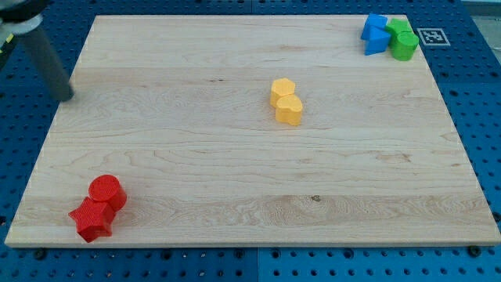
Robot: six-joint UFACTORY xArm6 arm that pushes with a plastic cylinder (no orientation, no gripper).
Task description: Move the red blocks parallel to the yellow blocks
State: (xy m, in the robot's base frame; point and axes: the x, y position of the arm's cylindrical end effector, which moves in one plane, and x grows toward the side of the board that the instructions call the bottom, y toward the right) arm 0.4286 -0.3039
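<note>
Blue perforated metal base [470,117] under everything, showing on all sides. On it, the pale wooden board [196,157] with visible grain fills most of the view.

My tip [69,97]: dark rod, motion-blurred, coming in from the view's top left, its end at the board's left edge. No jaws on this rig, just the rod end, touching no block. It sits well apart from every block, above the red pair in the view.

Red pair, view's bottom left corner of the board: red cylinder block [107,192] upper right, red star-shaped block [92,220] lower left, the two touching, lined up diagonally. Matte plastic look, uniform colour.

Yellow pair near board centre, slightly toward the view's top: yellow hexagonal block [282,91] above, yellow rounded block [290,110] below; exact shape of the latter unclear. Touching, stacked nearly vertically in the view.

View's top right corner: blue blocks [376,34] touching green blocks [403,40], shapes hard to make out.

Only marking: black-and-white fiducial tag [431,37] just right of the green ones, off the board. No readable text.
</note>
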